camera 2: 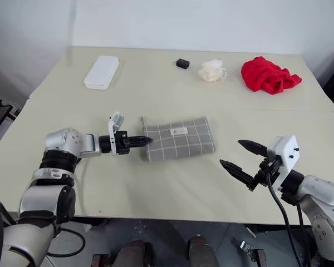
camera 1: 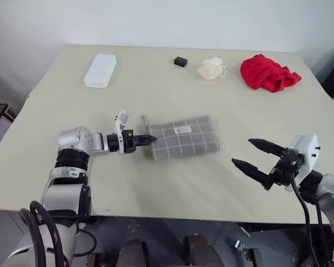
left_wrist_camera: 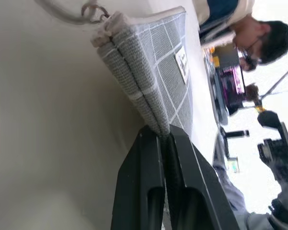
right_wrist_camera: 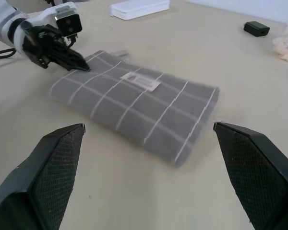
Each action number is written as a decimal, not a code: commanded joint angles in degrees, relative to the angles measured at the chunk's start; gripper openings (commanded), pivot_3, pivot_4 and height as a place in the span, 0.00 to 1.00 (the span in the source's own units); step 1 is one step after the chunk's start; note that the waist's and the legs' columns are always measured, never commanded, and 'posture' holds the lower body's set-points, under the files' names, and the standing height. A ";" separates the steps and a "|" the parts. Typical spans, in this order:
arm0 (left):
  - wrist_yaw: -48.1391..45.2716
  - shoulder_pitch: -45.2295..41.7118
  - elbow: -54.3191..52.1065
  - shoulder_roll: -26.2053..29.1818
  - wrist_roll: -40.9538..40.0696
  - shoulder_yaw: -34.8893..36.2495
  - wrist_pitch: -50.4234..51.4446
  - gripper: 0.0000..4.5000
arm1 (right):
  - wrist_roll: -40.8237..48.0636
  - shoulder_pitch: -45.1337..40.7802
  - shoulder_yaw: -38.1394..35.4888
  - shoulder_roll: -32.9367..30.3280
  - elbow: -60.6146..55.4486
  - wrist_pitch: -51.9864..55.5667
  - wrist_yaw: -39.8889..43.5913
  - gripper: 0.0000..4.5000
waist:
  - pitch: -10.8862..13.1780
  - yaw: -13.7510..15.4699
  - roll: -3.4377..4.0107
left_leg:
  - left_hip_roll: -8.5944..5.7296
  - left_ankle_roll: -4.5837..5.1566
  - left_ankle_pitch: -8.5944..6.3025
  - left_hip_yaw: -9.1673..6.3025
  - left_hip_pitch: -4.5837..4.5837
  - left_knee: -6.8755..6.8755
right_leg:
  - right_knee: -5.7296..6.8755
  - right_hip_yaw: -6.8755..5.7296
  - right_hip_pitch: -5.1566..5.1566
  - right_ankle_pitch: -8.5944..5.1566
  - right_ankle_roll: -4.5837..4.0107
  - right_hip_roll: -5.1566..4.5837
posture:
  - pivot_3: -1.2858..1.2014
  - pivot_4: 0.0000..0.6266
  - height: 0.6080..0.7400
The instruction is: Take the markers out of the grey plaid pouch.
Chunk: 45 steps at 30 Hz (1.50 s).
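On beige table (camera 1: 156, 189), flat plaid fabric pouch (camera 1: 183, 137)

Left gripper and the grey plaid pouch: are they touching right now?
Touching. In the left wrist view the left gripper is shut with its fingertips pinching the end edge of the grey plaid pouch; the right wrist view agrees.

Along the far side of the pale beige table (camera 1: 156, 194) lie a flat white rectangular case (camera 1: 100, 70), a small black block (camera 1: 181, 62), a crumpled cream-white fluffy wad (camera 1: 211, 68) (material unclear) and a bunched red cloth (camera 1: 267, 73).
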 commanded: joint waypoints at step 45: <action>8.97 1.83 -6.01 0.30 -1.37 1.35 7.96 0.70 | -30.92 -27.58 32.72 2.41 18.57 0.93 -1.40 0.00 | 0.03 -0.08 -0.06 | -0.01 0.11 -0.04 -0.14 0.07 0.10 | 0.10 -0.04 -0.08 0.01 0.01 -0.21 | 0.52 0.24 1.00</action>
